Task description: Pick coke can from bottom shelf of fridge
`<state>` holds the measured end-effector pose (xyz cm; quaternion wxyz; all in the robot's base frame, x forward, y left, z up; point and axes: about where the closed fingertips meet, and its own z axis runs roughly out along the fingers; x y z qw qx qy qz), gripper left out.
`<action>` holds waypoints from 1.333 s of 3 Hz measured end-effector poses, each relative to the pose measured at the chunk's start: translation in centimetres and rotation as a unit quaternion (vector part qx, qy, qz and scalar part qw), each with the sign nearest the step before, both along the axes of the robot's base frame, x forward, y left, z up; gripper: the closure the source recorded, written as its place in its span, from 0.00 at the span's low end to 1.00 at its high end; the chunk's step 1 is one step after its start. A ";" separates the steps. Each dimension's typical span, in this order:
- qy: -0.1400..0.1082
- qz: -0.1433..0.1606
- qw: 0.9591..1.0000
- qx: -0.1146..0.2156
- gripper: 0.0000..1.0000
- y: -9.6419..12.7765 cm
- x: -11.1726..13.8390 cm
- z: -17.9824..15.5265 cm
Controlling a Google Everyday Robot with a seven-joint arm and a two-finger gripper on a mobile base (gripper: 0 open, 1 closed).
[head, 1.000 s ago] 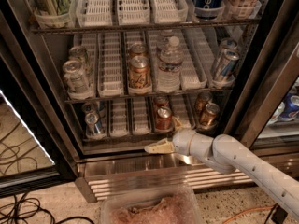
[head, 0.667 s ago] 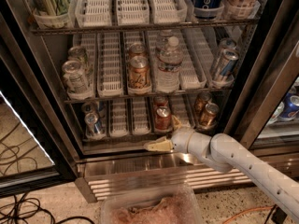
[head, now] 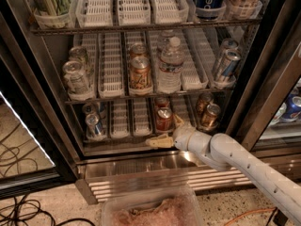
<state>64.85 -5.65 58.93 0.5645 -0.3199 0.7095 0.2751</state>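
The coke can (head: 163,119), red with a silver lid, stands at the front of a middle lane on the bottom shelf (head: 126,134) of the fridge (head: 42,102). A second red can (head: 162,102) stands right behind it. My gripper (head: 168,132) is at the shelf's front edge, just below and to the right of the coke can. It is open, with one yellowish finger (head: 157,141) pointing left under the can and the other (head: 178,122) at the can's right side. It holds nothing.
Brown-orange cans (head: 209,114) stand right of the gripper and blue-and-silver cans (head: 94,124) at the shelf's left. The rack above holds a water bottle (head: 170,65) and more cans. The ribbed steel base (head: 141,173) and a plastic bin (head: 150,210) lie below.
The gripper has edged slightly forward toward the coke can. The cans have not moved.
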 end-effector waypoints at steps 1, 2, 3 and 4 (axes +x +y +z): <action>0.001 -0.021 1.000 0.004 0.00 -0.7 1.4 -0.4; 0.000 -0.033 0.999 0.011 0.00 -0.5 2.5 -0.3; -0.004 -0.036 0.999 0.013 0.16 -0.1 2.9 -0.3; -0.004 -0.036 0.999 0.013 0.39 -0.1 2.9 -0.4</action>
